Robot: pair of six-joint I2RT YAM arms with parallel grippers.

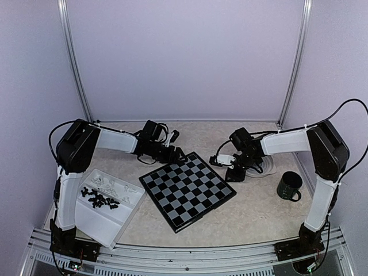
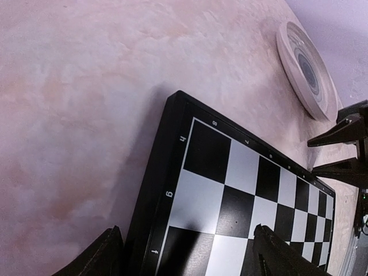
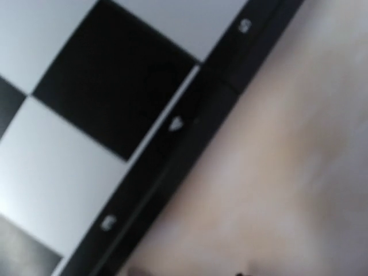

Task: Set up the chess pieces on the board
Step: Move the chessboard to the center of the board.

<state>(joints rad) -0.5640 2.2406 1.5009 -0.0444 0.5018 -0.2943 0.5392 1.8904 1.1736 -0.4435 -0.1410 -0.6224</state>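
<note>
Tabletop (image 1: pixel 253 213), mottled beige, bears the board (image 1: pixel 188 187) within lilac walls (image 1: pixel 184 57).

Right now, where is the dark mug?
In the top view, the mug stands upright on the right side, a little to the right of the board and just on the near side of the round plate.

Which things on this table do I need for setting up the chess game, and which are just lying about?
For the job:
chess pieces
board
white tray holding the pieces

Lying about:
dark mug
round plate
</note>
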